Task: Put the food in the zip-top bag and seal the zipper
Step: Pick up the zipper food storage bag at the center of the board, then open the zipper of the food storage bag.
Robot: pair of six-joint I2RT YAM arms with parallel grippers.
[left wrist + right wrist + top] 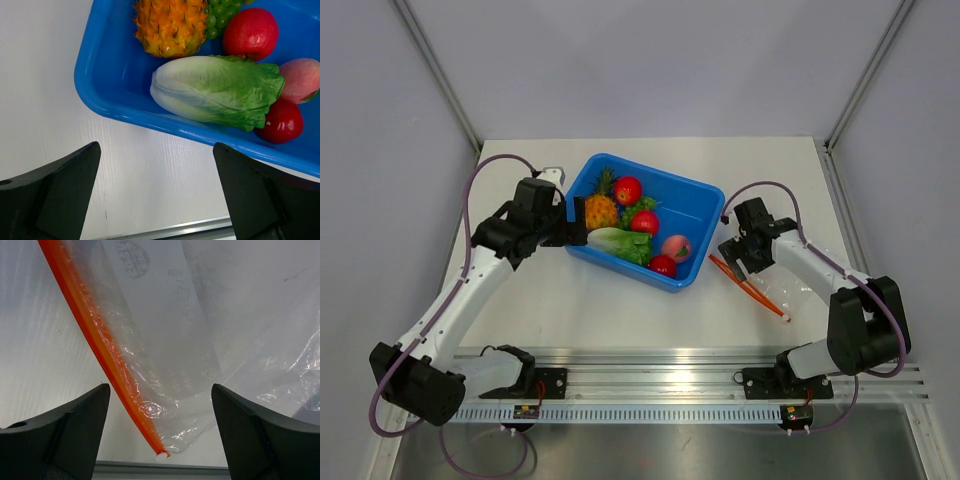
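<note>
The left gripper hangs at the left rim of a blue tub, jaws spread wide and holding nothing. From above, the tub holds a pineapple, a cabbage, a peach and three red fruits. The left wrist view adds what the top view blurs: green grapes tucked beside the pineapple, and the cabbage lying on its side against the near wall, touching a red fruit.

To the right of the tub, on the white table, lies the clear bag, flat and with no food in it. The right gripper hovers over its orange zipper, jaws wide and gripping nothing. The right wrist view shows the crinkled plastic and the zipper's end between the fingers.
</note>
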